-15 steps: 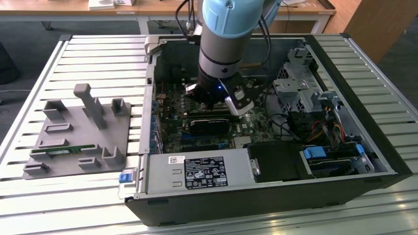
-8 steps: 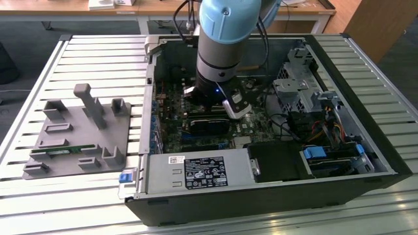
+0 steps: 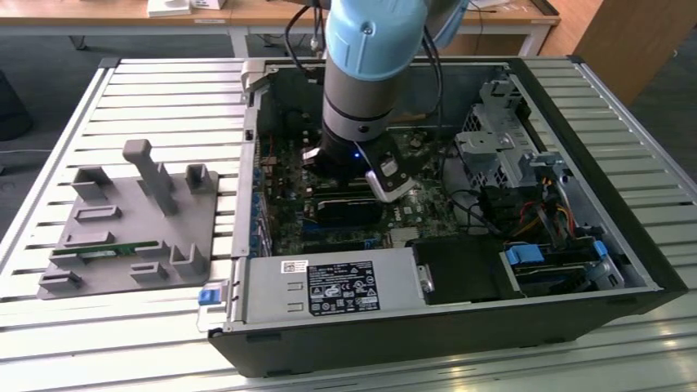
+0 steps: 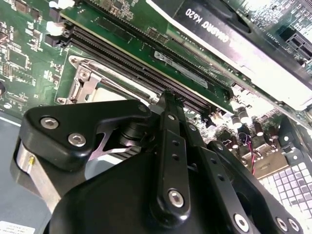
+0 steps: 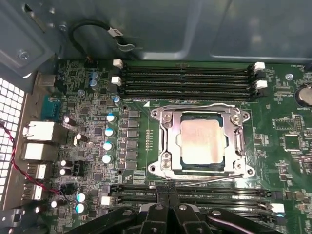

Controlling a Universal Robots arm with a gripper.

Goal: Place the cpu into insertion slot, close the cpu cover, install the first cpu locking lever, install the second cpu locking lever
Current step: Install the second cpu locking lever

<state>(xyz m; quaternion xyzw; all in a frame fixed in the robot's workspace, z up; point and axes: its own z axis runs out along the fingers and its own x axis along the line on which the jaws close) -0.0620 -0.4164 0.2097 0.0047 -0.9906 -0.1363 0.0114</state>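
Cpu (image 5: 203,140) lies seated in the insertion slot (image 5: 171,141), framed by the cpu cover (image 5: 201,110) lying flat around it; the gripper (image 5: 168,201) hovers beside the slot, jaws pressed together, empty.

Slatted bench (image 3: 163,90) carrying two items, exterior view.

The pale, ribbed bench is supporting an open black computer case (image 3: 436,327), which is lying on its side and occupying the exterior view's right and centre, its inside facing up. A grey fixture plate (image 3: 136,237) is sitting flat on the slats just beside the case, toward the exterior view's left. The plate is bearing several upright grey blocks and posts, and a small green strip (image 3: 109,252) is resting in a holder near its front edge.
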